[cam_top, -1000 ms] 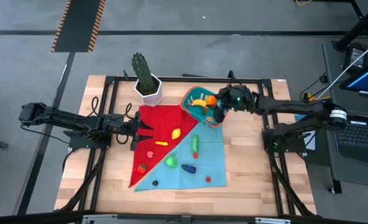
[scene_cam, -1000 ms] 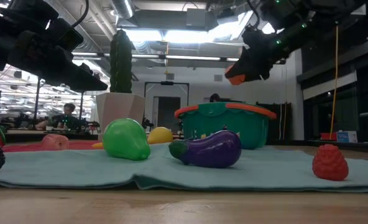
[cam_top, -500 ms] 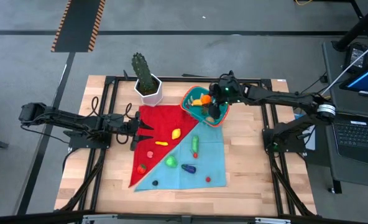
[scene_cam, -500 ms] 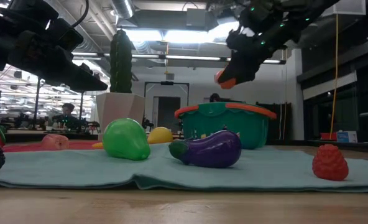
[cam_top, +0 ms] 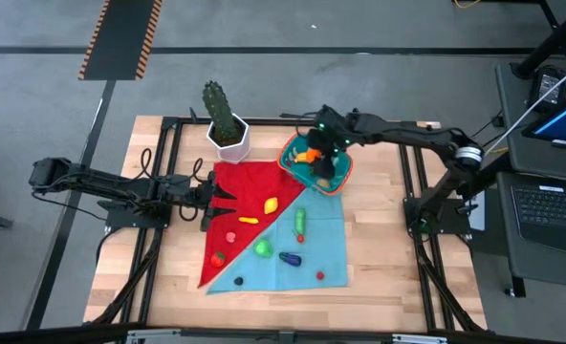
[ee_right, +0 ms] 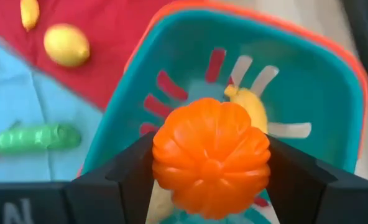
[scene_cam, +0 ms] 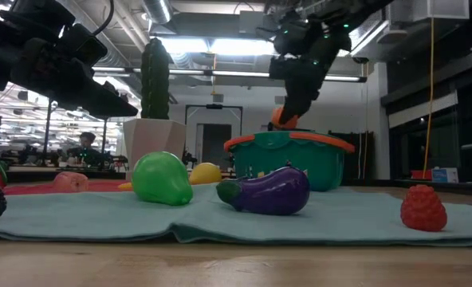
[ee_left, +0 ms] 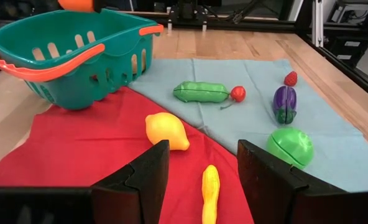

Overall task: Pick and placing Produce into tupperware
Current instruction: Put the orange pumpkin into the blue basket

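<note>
**Orange pumpkin over the tub: where the drop could fail**

The wooden table (cam_top: 379, 248) carries a red and teal cloth (cam_top: 316, 239) strewn with produce, and near its far edge stands the teal tupperware (cam_top: 297, 170) with its orange rim, beside the white-potted cactus (cam_top: 226, 119). The tub looks light, and it sits flat on the table. A knock from the descending arm could slide or tip it, spilling the yellow piece (ee_right: 251, 107) already inside.

The right pincer (ee_right: 210, 163) hangs above the tub's opening, pinching an orange pumpkin (ee_right: 210, 158) between its dark fingers. In the low view the pumpkin sits just above the rim, roughly centred over the tub. Released from here it could strike the rim and bounce out onto the cloth, or roll off the table. The pumpkin is round and ribbed, so it may also slip sideways as the fingers part.

The left pincer (ee_left: 201, 171) waits spread and empty over the red half of the cloth, just short of a yellow lemon (ee_left: 166, 130) and a slim yellow piece (ee_left: 210, 186). A careless advance could nudge those away.

The green pear (scene_cam: 163, 178), purple eggplant (scene_cam: 266, 190), green cucumber (ee_left: 200, 92) and small red berry (scene_cam: 423, 209) lie well apart from both arms and are at little risk.
</note>
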